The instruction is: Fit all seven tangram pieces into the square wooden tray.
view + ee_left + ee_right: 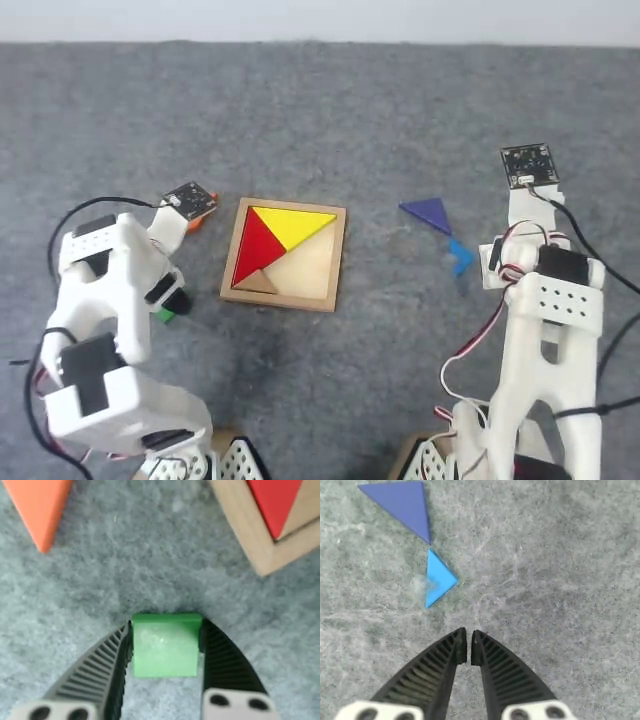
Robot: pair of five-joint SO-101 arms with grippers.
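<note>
— Counting wanted: how many pieces are seated in the tray?
— Three are noted inside. One yellow triangle and one red triangle are laid edge to edge. One small tan triangle is set in the tray corner nearest the left arm's base. Roughly half the tray floor is seen bare.
— And outside the tray?
— Four are logged on the table. One orange piece is seen just off the tray's left side. One green piece, also left of the tray, is pinched between the jaws of the left pincer, resting on the table by the look of it. One dark blue triangle and one light blue triangle are found well to the right of the tray, nearly tip to tip.
— Right pincer?
— Pressed together on nothing, and held over bare table right of the tray, near the light blue triangle.
— Progress, then?
— Three of seven are judged placed, four to go. The green piece is judged the one in hand, with its carriage to the tray not yet done. Tally: seven pieces, one tray, two pincers.
</note>
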